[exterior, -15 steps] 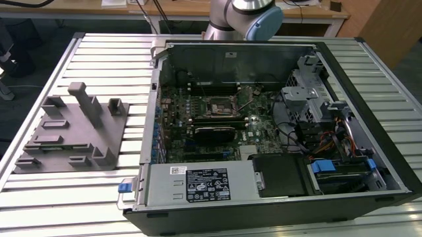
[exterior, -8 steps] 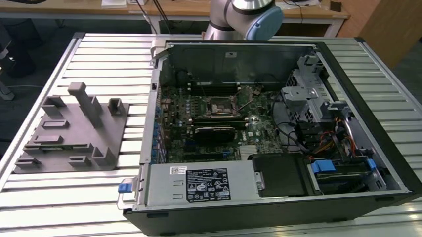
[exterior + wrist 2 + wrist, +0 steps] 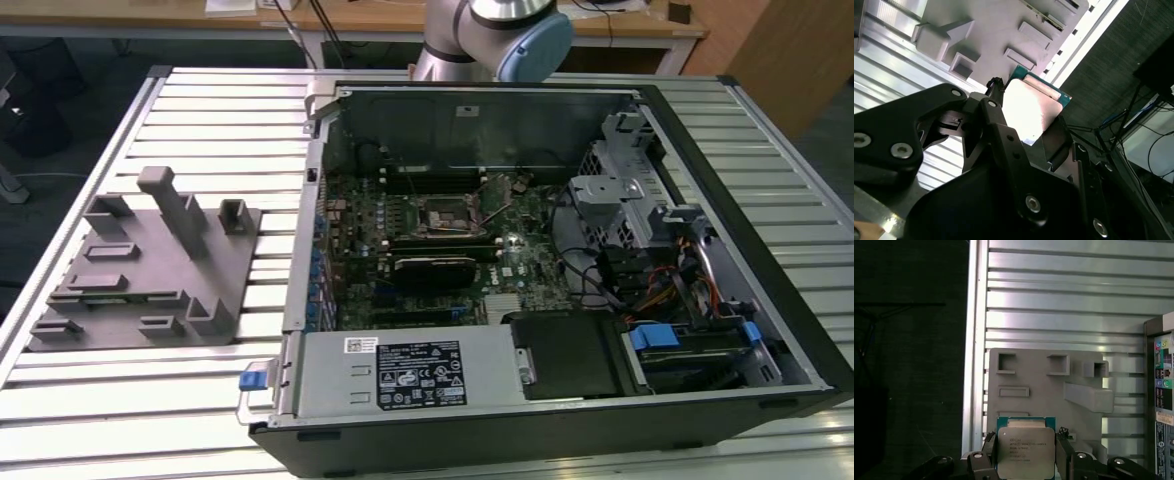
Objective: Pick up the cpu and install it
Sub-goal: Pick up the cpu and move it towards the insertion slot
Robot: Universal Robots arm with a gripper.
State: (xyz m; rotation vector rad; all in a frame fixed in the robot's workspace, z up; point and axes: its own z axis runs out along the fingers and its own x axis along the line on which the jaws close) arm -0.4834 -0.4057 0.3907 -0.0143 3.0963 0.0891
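Where the gripper hangs over the slatted table, its black fingers are closed partway, pinching the cpu by opposite edges, silver lid showing. Beneath: grey plastic block with recesses and posts. On the exterior view's right of that block: open computer case.

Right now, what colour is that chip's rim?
The cpu has a teal-green rim, clearest in the first wrist view.

Your surroundings: a slatted metal table over a dark floor.
Beyond it you have a wooden desk with cables hanging, and a wooden panel at the exterior view's right; light glints off the slats.
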